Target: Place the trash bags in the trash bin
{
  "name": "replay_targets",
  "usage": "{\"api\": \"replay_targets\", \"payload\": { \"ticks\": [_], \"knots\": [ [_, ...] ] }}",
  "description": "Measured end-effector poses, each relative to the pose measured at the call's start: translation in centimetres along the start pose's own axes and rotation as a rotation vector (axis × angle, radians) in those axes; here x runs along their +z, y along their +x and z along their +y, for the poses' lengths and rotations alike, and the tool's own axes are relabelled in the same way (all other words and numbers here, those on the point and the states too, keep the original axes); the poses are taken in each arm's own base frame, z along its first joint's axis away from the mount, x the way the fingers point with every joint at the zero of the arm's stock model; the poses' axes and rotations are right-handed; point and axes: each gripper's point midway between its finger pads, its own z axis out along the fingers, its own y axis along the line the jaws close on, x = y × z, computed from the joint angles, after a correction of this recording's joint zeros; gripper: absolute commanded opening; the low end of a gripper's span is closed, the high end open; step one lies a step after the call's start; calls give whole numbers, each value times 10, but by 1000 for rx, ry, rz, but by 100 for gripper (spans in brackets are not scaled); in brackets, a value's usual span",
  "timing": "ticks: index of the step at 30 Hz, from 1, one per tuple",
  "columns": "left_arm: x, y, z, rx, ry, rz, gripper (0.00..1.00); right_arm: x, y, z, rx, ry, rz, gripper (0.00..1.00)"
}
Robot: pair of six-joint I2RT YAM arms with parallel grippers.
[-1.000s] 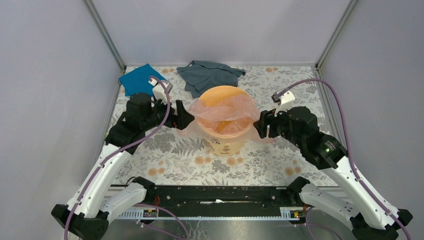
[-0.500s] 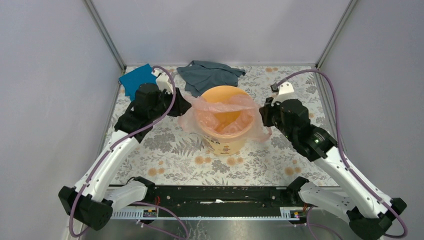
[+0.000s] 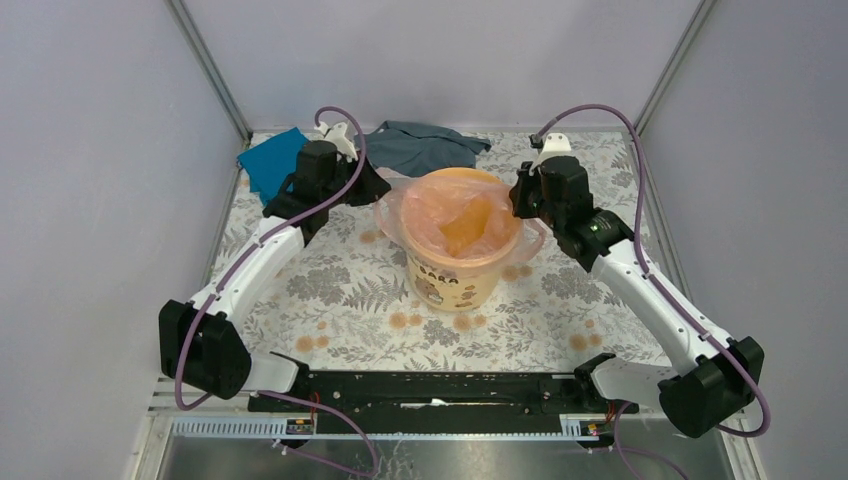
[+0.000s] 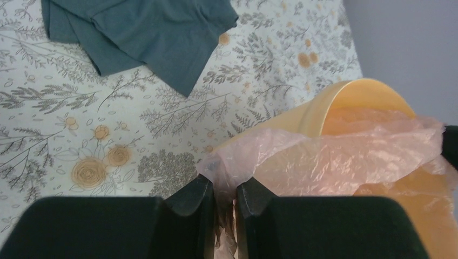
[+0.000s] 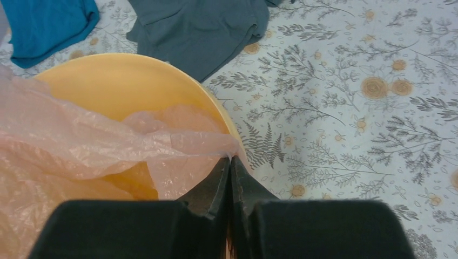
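The trash bin [image 3: 455, 275], a round yellow-orange bucket, stands mid-table. The pale pink trash bag [image 3: 440, 205] is spread across its mouth, sagging inside. My left gripper [image 3: 375, 193] sits at the bin's left rim, shut on a bunched corner of the bag [image 4: 324, 156]; film shows between its fingertips [image 4: 224, 186]. My right gripper [image 3: 520, 198] sits at the right rim, shut on the opposite edge of the bag [image 5: 81, 145], with its fingertips [image 5: 230, 162] pressed together just outside the bin's rim [image 5: 124, 81].
A teal cloth [image 3: 268, 160] lies at the back left. Just behind the bin is a grey cloth [image 3: 420, 147], close to both grippers. Grey enclosure walls stand at the left, right and back. The table has a floral cover [image 3: 340, 300].
Both grippers have closed on the bag's edges and moved toward the back. The bag, earlier slumped over the bin's front, now stretches across its mouth.
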Motion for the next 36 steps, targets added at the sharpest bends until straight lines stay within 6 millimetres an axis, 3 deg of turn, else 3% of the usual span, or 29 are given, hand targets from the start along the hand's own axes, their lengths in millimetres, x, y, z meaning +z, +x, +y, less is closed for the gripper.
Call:
{"api": "replay_targets", "payload": {
  "ticks": [3,6,8,11,13,17,21,28,36],
  "knots": [
    [1,-10,-1,-21,24,-37,19,0,-5,4,11,-24,0,25],
    [1,-15,-3,-31,40,-54,19,-3,-14,8,16,-41,-14,31],
    [2,-17,-5,-34,51,-65,18,-7,-20,9,17,-45,-28,28],
    [3,-16,-5,-45,59,-66,17,-11,-24,7,9,-40,-42,6],
    [4,-14,-3,-53,57,-62,16,-11,-25,5,7,-33,-43,3],
    [7,-15,1,-79,51,-64,15,-5,-24,4,11,-30,-38,2],
    [20,-11,8,-115,43,-48,13,16,-20,3,29,-28,-12,1],
    [55,15,29,-199,15,41,9,47,-19,-5,78,-29,37,1],
    [61,33,37,-249,17,63,6,52,-14,-4,130,-72,81,6]
  ]
}}
